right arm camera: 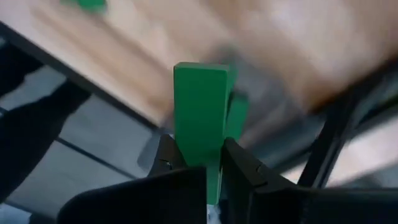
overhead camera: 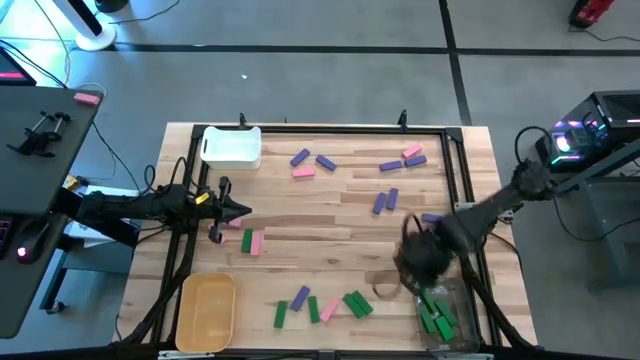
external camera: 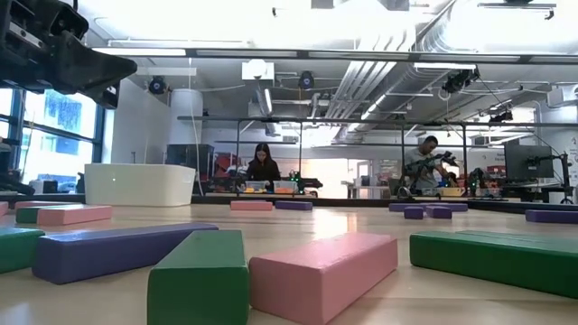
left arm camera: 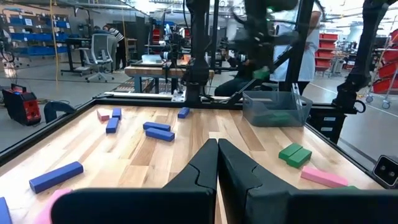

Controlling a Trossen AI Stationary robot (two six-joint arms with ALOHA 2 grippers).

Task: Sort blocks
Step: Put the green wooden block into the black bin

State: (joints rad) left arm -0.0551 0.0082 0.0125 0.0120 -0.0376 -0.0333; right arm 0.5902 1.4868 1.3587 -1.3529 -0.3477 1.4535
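Note:
Green, purple and pink blocks lie scattered on the wooden table (overhead camera: 330, 215), among them green ones (overhead camera: 357, 303) near the front and purple ones (overhead camera: 325, 161) at the back. My right gripper (right arm camera: 202, 165) hangs blurred above the table's near right part (overhead camera: 420, 255), shut on a green block (right arm camera: 199, 99). It is just beside the clear bin (overhead camera: 440, 315), which holds a few green blocks. My left gripper (left arm camera: 217, 162) waits shut at the table's left side (overhead camera: 235, 210), level and holding nothing. My right gripper pinches one end of the green block (right arm camera: 199, 155) between its two fingers (right arm camera: 239, 163). The fingers point steeply down. The block lies along them and sticks out past the fingertips. It is lifted clear of the table and hangs below the gripper (left arm camera: 261, 73).
A white bin (overhead camera: 232, 147) stands at the far left and a yellow bin (overhead camera: 207, 310) at the near left. Pink and green blocks (overhead camera: 250, 240) lie close to my left gripper. A dark frame rail (overhead camera: 465, 190) runs along the table's right side.

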